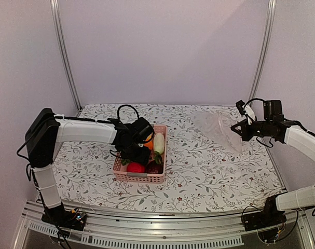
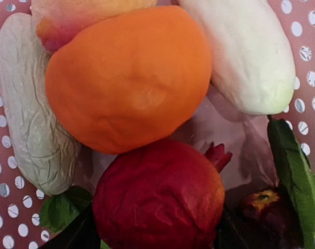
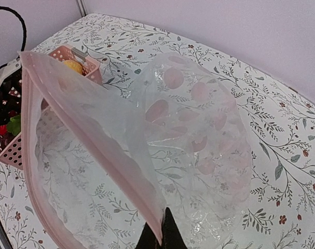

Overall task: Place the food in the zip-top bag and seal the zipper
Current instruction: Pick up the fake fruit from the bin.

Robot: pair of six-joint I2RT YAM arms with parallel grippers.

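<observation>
Top external: food (image 1: pixel 136 167) in pink basket (image 1: pixel 141 178); right gripper (image 1: pixel 235 128) tight on zip-top bag (image 1: pixel 217 129); left gripper (image 1: pixel 140 154) unclear.

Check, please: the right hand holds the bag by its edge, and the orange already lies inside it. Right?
No: the orange lies in the pink basket, as the left wrist view shows. The right hand does hold the bag by its edge.
</observation>
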